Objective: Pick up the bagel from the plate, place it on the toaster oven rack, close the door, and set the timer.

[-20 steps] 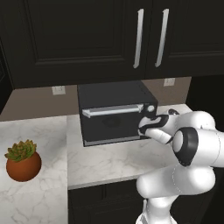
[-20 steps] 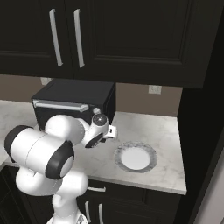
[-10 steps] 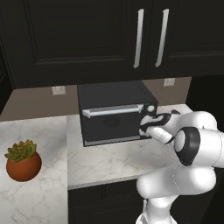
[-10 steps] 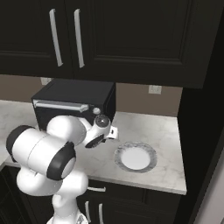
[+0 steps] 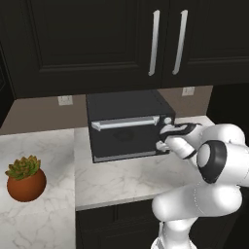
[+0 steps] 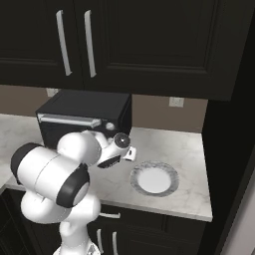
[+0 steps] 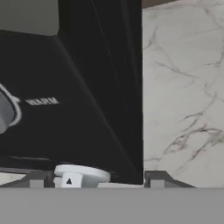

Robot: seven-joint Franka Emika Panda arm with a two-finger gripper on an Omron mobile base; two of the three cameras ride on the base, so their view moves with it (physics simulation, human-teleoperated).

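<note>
The boxy black oven (image 5: 127, 125) sits on veined white marble counter (image 5: 121, 180), its door (image 5: 124, 133) shut, the long silver bar handle (image 5: 125, 124) across its top. The gripper (image 7: 94, 178) is at the oven's knob panel, fingertips (image 7: 156, 178) apart on either side of a round white knob (image 7: 81, 175). Right of the oven lies the round white plate (image 6: 154, 178) with its ridged grey rim, bare.

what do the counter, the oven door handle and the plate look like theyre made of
Counter: looks like polished marble or an imitation, white with grey veins. Door handle: seems brushed metal, silver with a soft sheen. Plate: probably glazed ceramic, smooth white centre, ridged greyish rim; being a render, this stays a guess.
</note>
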